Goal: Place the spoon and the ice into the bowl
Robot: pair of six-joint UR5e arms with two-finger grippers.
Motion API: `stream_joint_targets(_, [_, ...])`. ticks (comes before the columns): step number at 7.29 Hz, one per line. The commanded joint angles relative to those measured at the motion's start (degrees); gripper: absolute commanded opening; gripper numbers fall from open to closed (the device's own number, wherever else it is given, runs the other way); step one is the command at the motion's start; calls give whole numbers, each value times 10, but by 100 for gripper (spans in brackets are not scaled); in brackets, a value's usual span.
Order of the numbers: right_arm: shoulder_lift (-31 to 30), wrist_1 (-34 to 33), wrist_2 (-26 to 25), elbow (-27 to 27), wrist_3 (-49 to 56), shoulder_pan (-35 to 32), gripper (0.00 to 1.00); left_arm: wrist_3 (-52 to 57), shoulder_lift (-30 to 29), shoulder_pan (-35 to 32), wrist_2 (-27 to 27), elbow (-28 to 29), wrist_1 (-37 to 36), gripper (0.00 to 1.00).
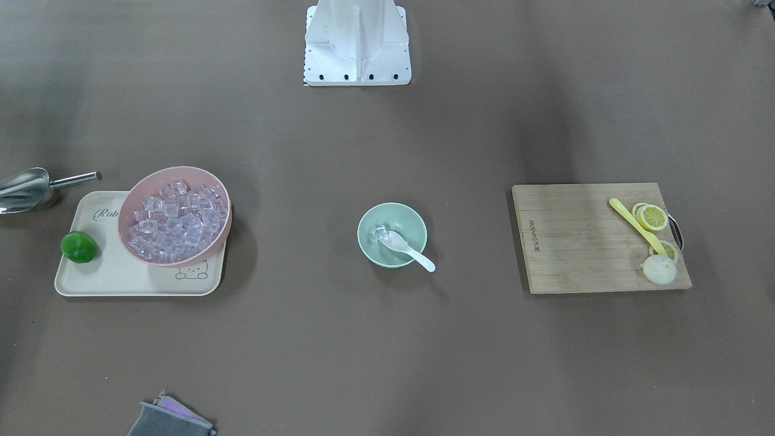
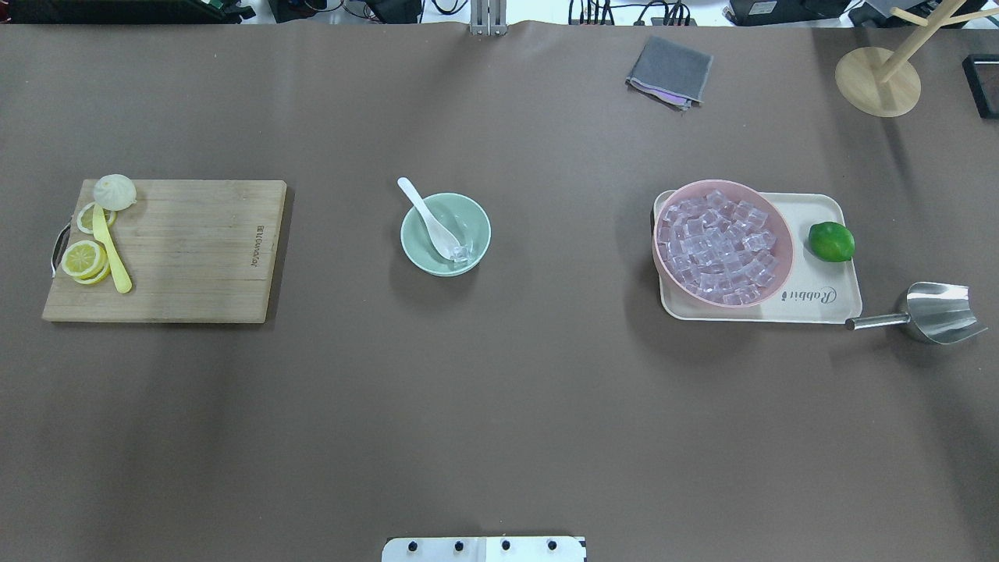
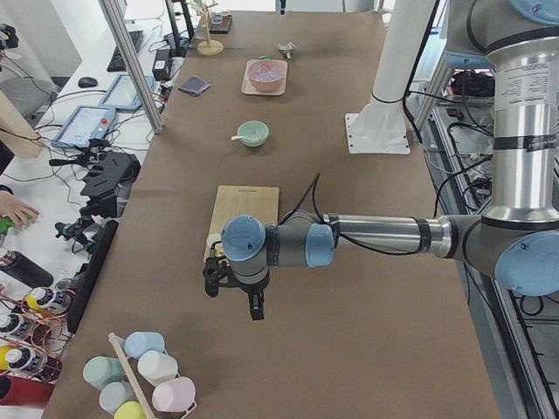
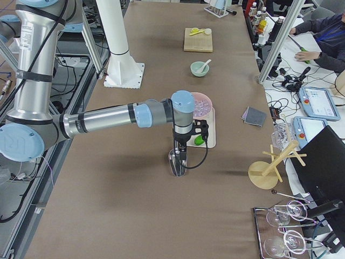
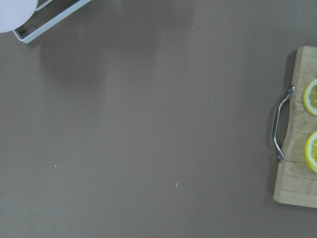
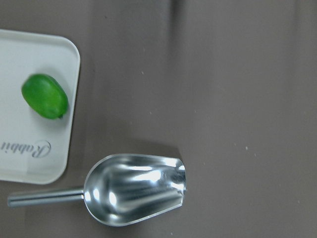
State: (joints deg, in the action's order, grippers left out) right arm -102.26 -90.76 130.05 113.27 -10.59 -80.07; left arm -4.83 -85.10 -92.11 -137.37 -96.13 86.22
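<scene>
The small green bowl (image 1: pixel 407 219) sits in the middle of the worktop (image 1: pixel 387 339), all by itself. The white spoon (image 1: pixel 412 253) is in it, with its round end down in the bottom and its handle leaning up over the rim, because the handle is too long to fit inside. One clear bit of ice (image 1: pixel 379 232) lies in the bottom of the bowl, right beside the spoon's round end and maybe touching it; it is too small to be sure. So both things look to be where the job wants them, and I think the job is about done. Well off to one side is the big pink bowl (image 1: pixel 126 213), full of more ice, on a pale tray (image 1: pixel 109 275) with a green lime (image 1: pixel 79 247). A shiny metal scoop (image 1: pixel 24 189) lies just beside the tray. Far off on the other side is a wooden board (image 1: pixel 575 242) with lemon slices (image 1: pixel 654 217) and a long yellow knife (image 1: pixel 636 225). Both arms are well away from the green bowl, likely so they cannot bump it. The left gripper (image 3: pixel 253 305) hangs near the end of the board, and the right gripper (image 4: pixel 180 156) hangs over the metal scoop. I cannot tell if either one is wide or closed, as they show only in the side views.
</scene>
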Motion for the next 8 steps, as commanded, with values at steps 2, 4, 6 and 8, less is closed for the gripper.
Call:
stream_joint_targets(2, [-24, 1, -5, -37, 67, -61, 100, 3, 0, 1, 1, -4, 12, 100])
stream_joint_targets(4, [-24, -6, -5, -41, 134, -72, 100, 60, 6, 1, 1, -5, 28, 99])
stream_joint_targets(6, [-42, -4, -5, -43, 133, -72, 100, 62, 6, 0, -2, -9, 30, 99])
stream_joint_targets(8, [-42, -2, -4, -44, 132, -72, 100, 62, 6, 0, -1, -18, 30, 99])
